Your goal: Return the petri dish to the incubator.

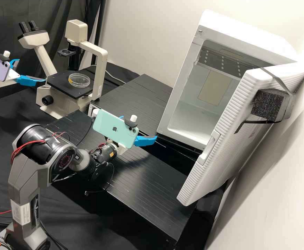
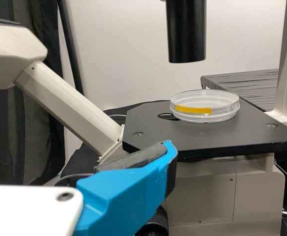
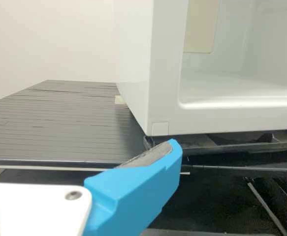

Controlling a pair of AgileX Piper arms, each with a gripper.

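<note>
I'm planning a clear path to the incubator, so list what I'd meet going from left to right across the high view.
Left hand → petri dish → right hand → handle of the incubator door → dark foam block on that door.

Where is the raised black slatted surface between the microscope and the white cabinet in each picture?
High view: slatted surface mid-picture, between microscope and incubator.
Left wrist view: slatted surface beyond the microscope's stage.
Right wrist view: slatted surface alongside the incubator.
Shared landmark: the pale wall.
</note>
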